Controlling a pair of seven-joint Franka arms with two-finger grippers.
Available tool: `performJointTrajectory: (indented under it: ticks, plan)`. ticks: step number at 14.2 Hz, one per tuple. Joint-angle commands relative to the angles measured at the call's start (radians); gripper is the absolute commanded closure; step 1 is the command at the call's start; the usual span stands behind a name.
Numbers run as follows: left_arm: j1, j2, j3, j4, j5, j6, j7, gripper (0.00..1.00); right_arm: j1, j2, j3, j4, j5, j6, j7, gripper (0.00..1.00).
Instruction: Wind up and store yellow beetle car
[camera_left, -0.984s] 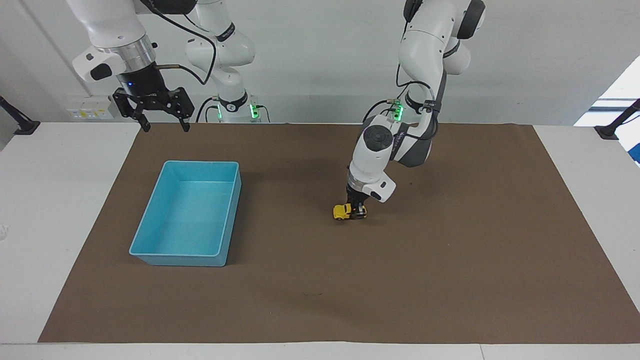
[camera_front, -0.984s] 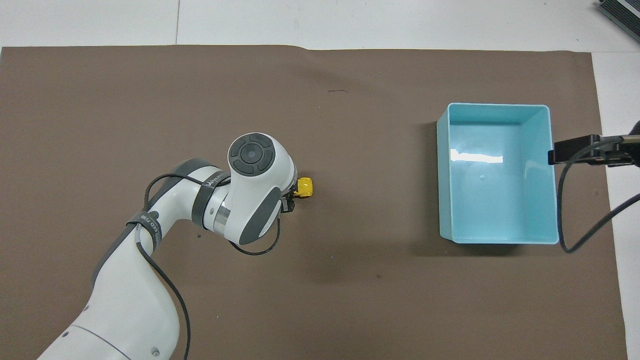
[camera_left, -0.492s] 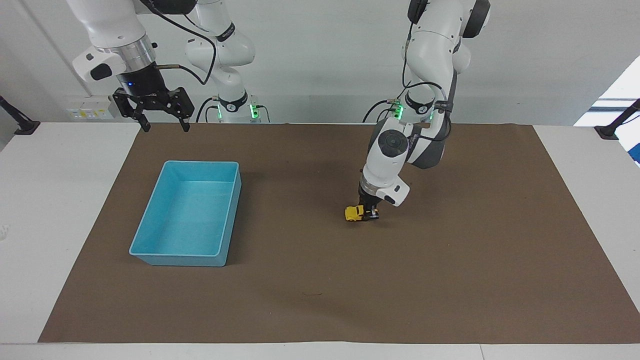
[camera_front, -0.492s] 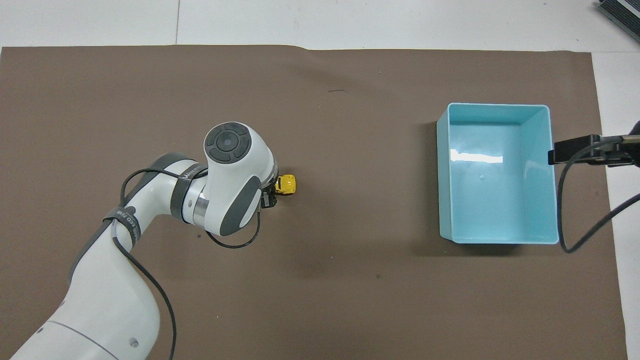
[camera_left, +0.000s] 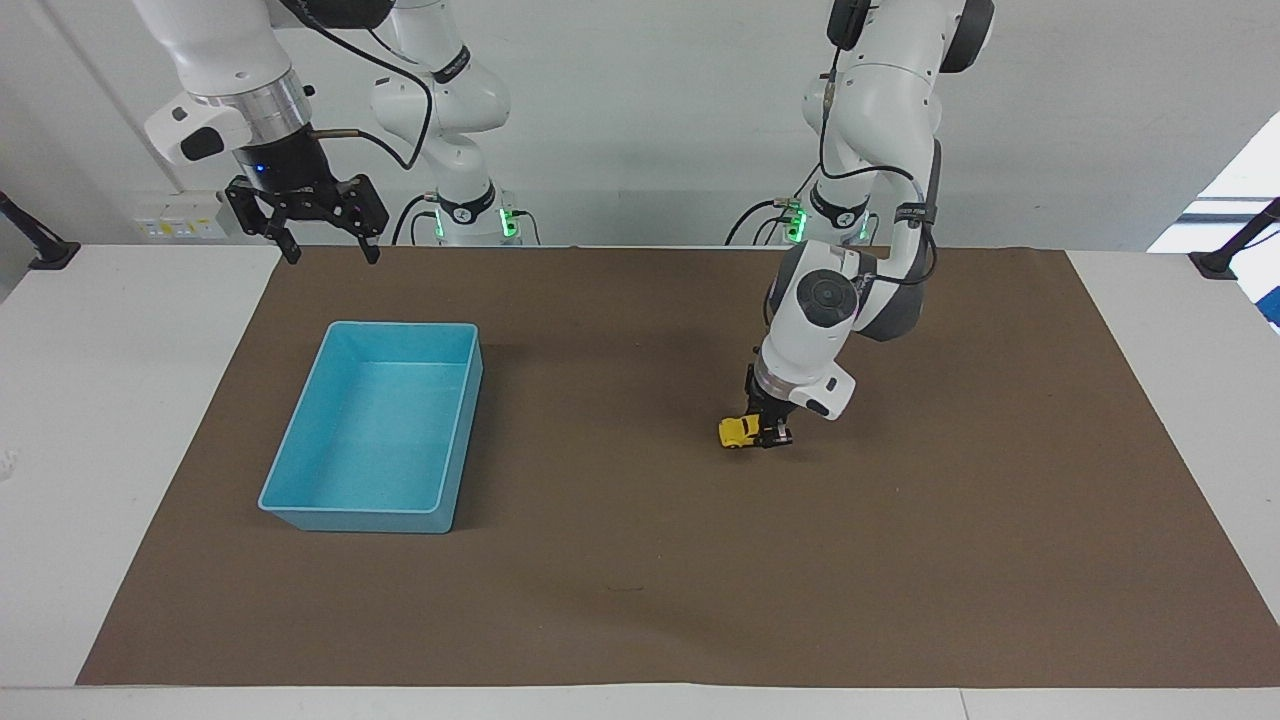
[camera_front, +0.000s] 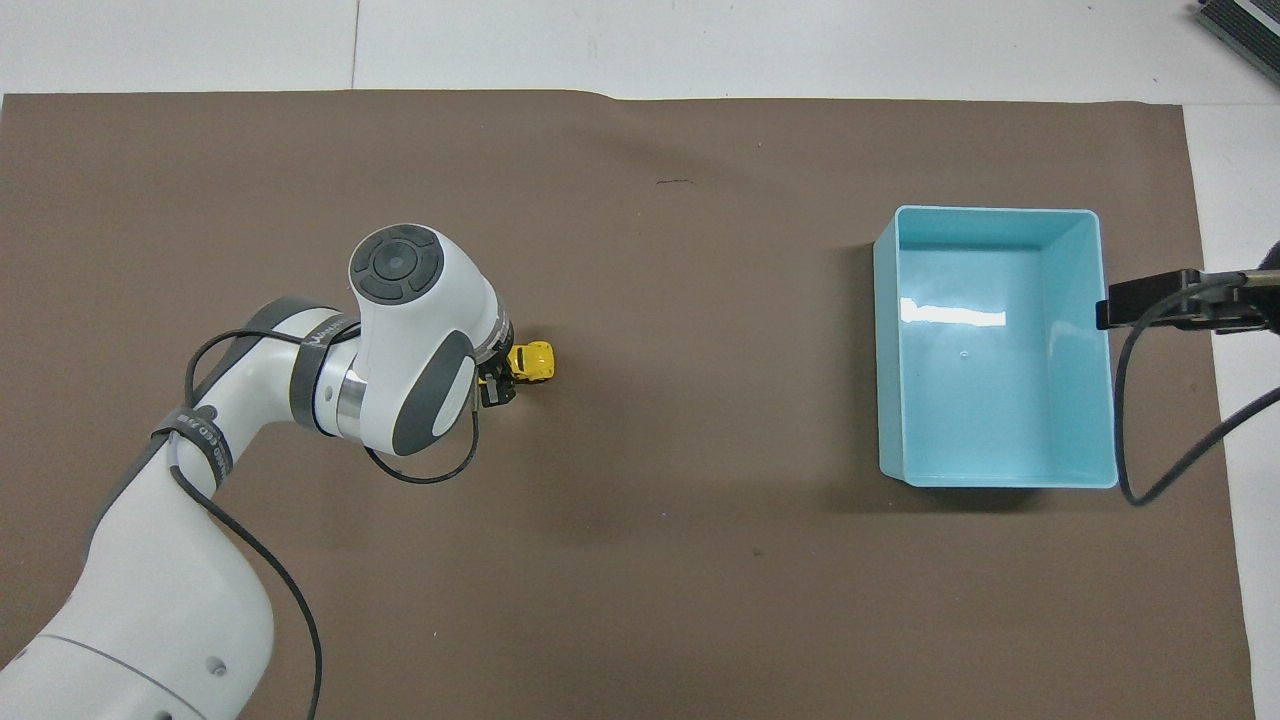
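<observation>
The left gripper (camera_left: 770, 436) is down at the brown mat (camera_left: 900, 560), its fingers clamped on the rear of the yellow beetle car (camera_left: 739, 432). The car sits on the mat with its nose sticking out from the gripper toward the blue bin (camera_left: 300, 505), well apart from it. The bin stands on the mat at the right arm's end of the counter (camera_left: 100, 400). The right gripper (camera_left: 322, 250) waits with its fingers spread wide, up in the air over the counter's edge, holding nothing.
</observation>
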Motion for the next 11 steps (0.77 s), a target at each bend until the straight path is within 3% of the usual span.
performJointTrajectory:
  ticks: [1,6,8,11]
  plan:
    - [0.056,0.025,0.008,-0.019,0.017,0.026,0.049,1.00,-0.010,-0.007,0.001,-0.010,0.015,0.004,0.008,0.00]
    - [0.059,0.024,0.008,-0.021,0.017,0.023,0.057,1.00,-0.010,-0.007,-0.001,-0.010,0.015,0.004,0.008,0.00]
    - [0.058,0.002,0.008,-0.010,0.017,-0.005,0.060,0.01,-0.010,-0.007,-0.008,-0.010,0.015,0.004,0.008,0.00]
    - [0.058,-0.079,0.008,0.021,0.017,-0.124,0.090,0.00,-0.010,-0.007,-0.010,-0.010,0.015,0.005,0.008,0.00]
